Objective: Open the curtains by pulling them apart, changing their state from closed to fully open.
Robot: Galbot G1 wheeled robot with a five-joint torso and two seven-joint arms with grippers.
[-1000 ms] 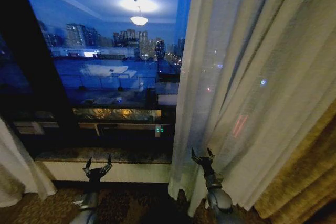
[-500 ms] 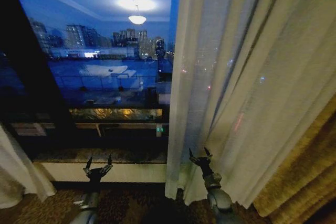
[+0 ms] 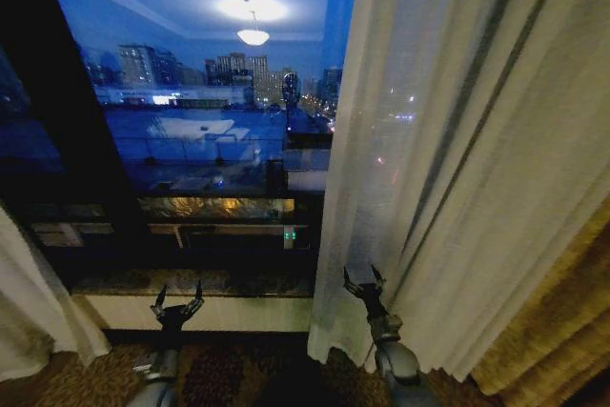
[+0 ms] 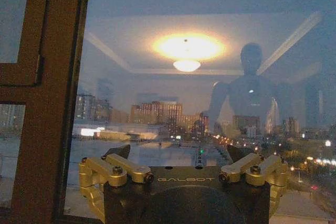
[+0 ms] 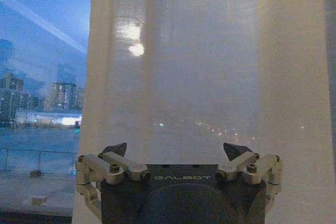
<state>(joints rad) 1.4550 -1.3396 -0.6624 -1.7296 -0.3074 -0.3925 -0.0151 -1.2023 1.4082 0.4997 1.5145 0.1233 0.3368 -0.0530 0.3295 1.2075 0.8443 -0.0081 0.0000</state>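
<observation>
The curtains stand parted. The right sheer panel [image 3: 457, 159] hangs from the middle of the head view to its right side, and the left sheer panel [image 3: 33, 316] shows as a strip at the lower left. My right gripper [image 3: 364, 279] is open, low down, just in front of the right panel's inner edge with no fabric between its fingers. In the right wrist view the right gripper [image 5: 176, 149] faces the sheer fabric [image 5: 199, 77] close up. My left gripper [image 3: 178, 298] is open, low before the bare window; the left gripper [image 4: 178, 153] points at the glass.
A dark window [image 3: 210, 111] with a city night view fills the gap, above a stone sill [image 3: 191, 282] and white wall base. A dark window frame [image 4: 52, 103] stands beside the left gripper. A thick golden-brown drape [image 3: 562, 331] hangs at the far right. Patterned carpet lies below.
The right panel's inner edge swung a little left, then back to the right, with a slight shift of the whole picture. Both grippers stay open in nearly the same places.
</observation>
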